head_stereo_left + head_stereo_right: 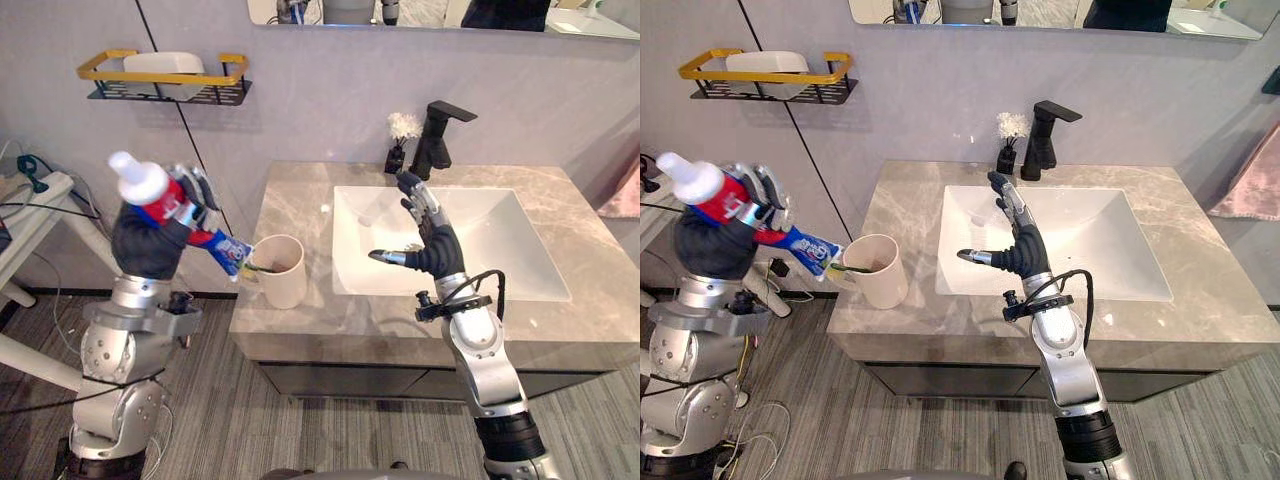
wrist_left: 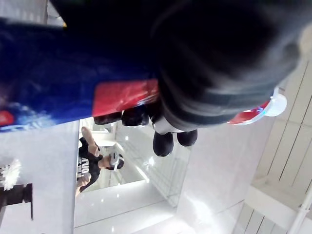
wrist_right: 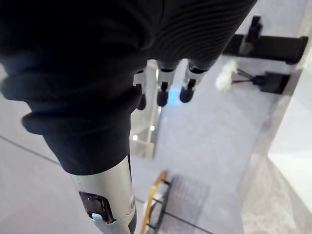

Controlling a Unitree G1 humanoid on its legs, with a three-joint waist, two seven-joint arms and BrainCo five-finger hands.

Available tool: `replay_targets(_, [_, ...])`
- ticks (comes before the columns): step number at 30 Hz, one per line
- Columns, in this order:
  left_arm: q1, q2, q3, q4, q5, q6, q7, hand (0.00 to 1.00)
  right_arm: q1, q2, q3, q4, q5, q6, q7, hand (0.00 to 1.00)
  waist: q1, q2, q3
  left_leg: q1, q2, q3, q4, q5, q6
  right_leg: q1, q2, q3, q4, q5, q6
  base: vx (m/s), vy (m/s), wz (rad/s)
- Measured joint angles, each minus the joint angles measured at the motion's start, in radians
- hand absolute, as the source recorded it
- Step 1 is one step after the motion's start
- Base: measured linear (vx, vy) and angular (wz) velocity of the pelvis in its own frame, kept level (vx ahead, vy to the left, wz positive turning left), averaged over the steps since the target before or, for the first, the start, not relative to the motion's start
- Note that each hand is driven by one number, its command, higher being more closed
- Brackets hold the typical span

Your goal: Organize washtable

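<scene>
My left hand [image 1: 165,228] is raised left of the counter, shut on a red, white and blue toothpaste tube [image 1: 172,207] with a white cap at its upper end. The tube's lower end points down at the rim of a cream cup [image 1: 282,270] on the counter's front left corner. Something green lies inside the cup [image 1: 877,270]. In the left wrist view the tube [image 2: 73,83] lies across the dark fingertips [image 2: 163,143]. My right hand [image 1: 428,238] is open above the white sink [image 1: 510,255], fingers straight and the thumb pointing left.
A black tap [image 1: 437,138] and a small dark vase with white flowers [image 1: 400,140] stand behind the sink. A yellow-railed wall shelf [image 1: 165,77] holds a white dish. The marble counter [image 1: 290,200] ends just left of the cup. A pink towel [image 1: 1248,185] hangs at right.
</scene>
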Motion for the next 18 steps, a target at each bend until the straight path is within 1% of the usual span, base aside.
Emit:
replay_targets(4, [0.021, 0.000, -0.041, 0.000, 0.038, 0.010, -0.017, 1.00, 0.001, 0.005, -0.001, 0.000, 0.015, 0.000, 0.000, 0.00, -0.001, 0.001, 0.000, 0.000, 0.001, 0.001, 0.000, 0.000, 0.000, -0.001, 0.001, 0.001, 0.000, 0.000, 0.000, 0.00, 0.000, 0.00])
replay_targets(8, [0.021, -0.002, -0.068, 0.000, 0.059, 0.014, -0.016, 1.00, 0.002, 0.006, -0.002, 0.000, 0.015, 0.000, 0.001, 0.00, -0.001, 0.001, 0.000, -0.001, 0.001, 0.008, 0.000, 0.000, 0.000, -0.002, 0.001, 0.002, 0.000, 0.000, 0.000, 0.00, 0.000, 0.00])
replay_targets(13, [0.010, -0.034, -0.091, 0.002, 0.088, 0.014, 0.011, 1.00, 0.002, 0.008, -0.004, 0.000, 0.015, 0.000, 0.001, 0.00, -0.002, 0.000, 0.000, 0.000, 0.000, 0.010, 0.000, 0.000, 0.000, -0.002, 0.001, 0.004, 0.000, 0.000, 0.000, 0.00, 0.000, 0.00])
replay_targets(15, [-0.018, -0.056, -0.103, 0.006, 0.116, 0.014, 0.025, 1.00, 0.002, 0.017, -0.005, 0.000, 0.015, 0.000, 0.000, 0.00, -0.002, 0.000, 0.000, 0.000, 0.001, 0.010, 0.001, 0.000, 0.000, -0.002, 0.001, 0.005, 0.000, 0.002, -0.001, 0.00, 0.000, 0.00])
replay_targets(18, [-0.065, -0.072, -0.104, 0.025, 0.125, 0.013, 0.031, 1.00, 0.002, 0.017, -0.004, 0.000, 0.015, 0.000, 0.001, 0.00, -0.002, 0.000, -0.001, 0.000, 0.001, 0.013, 0.004, 0.000, 0.000, -0.002, 0.001, 0.007, 0.000, 0.004, -0.004, 0.00, 0.000, 0.00])
